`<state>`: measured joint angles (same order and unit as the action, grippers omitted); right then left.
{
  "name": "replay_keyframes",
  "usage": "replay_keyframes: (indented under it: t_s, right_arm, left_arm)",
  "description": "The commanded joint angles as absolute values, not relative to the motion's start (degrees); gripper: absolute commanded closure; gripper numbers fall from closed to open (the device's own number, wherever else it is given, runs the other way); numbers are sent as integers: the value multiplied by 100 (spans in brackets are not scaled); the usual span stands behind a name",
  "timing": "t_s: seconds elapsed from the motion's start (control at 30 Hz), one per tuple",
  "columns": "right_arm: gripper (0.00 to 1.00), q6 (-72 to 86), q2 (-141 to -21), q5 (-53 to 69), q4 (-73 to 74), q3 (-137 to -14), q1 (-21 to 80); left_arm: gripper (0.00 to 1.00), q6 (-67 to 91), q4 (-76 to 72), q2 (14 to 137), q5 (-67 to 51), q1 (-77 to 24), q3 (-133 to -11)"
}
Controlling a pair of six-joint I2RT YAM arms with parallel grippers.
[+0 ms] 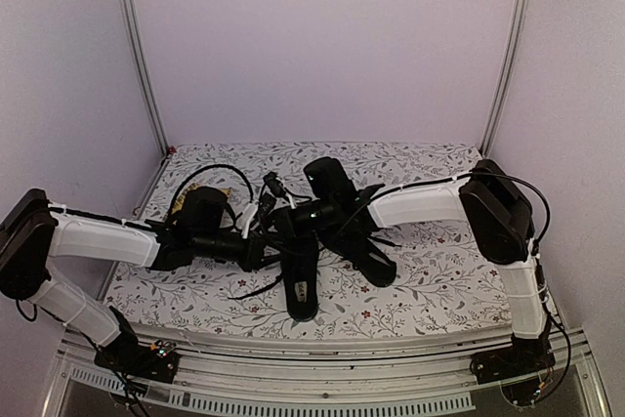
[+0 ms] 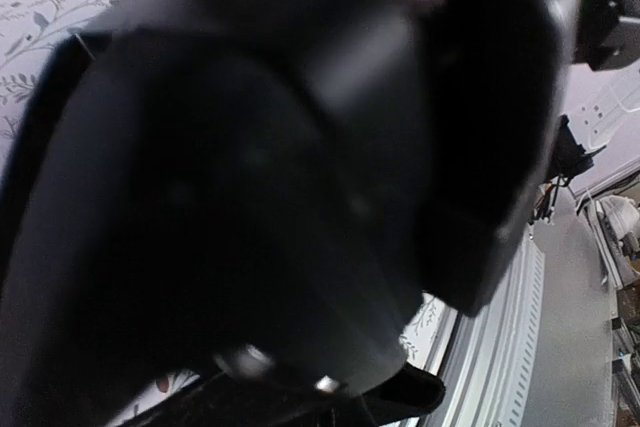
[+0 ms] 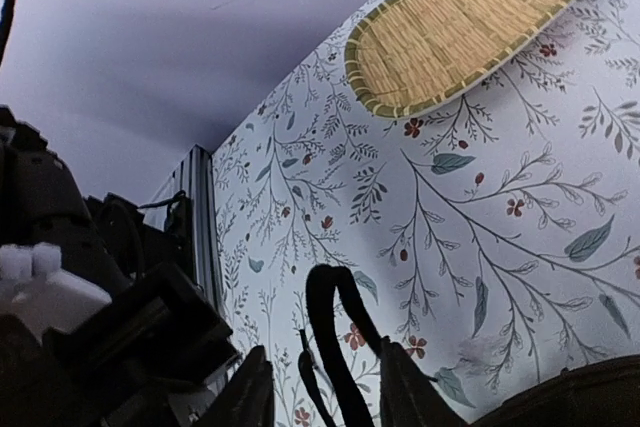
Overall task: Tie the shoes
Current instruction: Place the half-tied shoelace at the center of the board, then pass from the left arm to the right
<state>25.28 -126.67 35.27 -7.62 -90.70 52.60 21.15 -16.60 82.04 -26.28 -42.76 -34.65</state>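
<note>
Two black shoes lie on the flowered table cover. One points away from the near edge and the other lies angled to its right. Both grippers meet over the first shoe's laces. My left gripper comes in from the left and is shut; whether it pinches a lace is hidden. A dark blurred body fills the left wrist view. My right gripper stands open, and a loop of black lace rises between its fingertips, leaning against the right one.
A yellow woven mat lies on the flowered cover beyond the lace. Purple walls and metal posts enclose the back and sides. The table's metal rail runs along the near edge.
</note>
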Motion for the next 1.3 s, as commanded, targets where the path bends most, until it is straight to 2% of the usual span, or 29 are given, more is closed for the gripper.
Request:
replay_keyframes:
  t_s: [0.0,0.17,0.37,0.53,0.63,0.93,1.27]
  right_arm:
    - [50,2198,-12205,3501,-699,-8808,5160]
    - [34,2077,-11679,3337,-654,-8433,4858]
    - [30,1779,-10800,2884,-937,-7461,4722]
    - [30,1588,-9972,2741,-2305,-5793,4837]
    - [31,1222,-9875,2239,-2400,-5436,5174]
    - [32,446,-10211,847,-2439,-5449,5904]
    - [32,110,-10582,44,-2452,-5746,6135]
  left_arm:
    - [100,2133,-1915,8251,-2602,-4382,-3461]
    - [100,2178,-1948,8257,-2547,-4427,-3454]
    - [100,2474,-1877,8314,-2347,-4430,-3475]
    - [100,2945,-1770,8427,-2222,-4427,-3578]
    - [100,3200,-1714,8525,-2273,-4403,-3680]
    - [100,3630,-1356,8564,-2511,-4354,-4011]
    - [100,3726,-1235,8547,-2645,-4347,-4086]
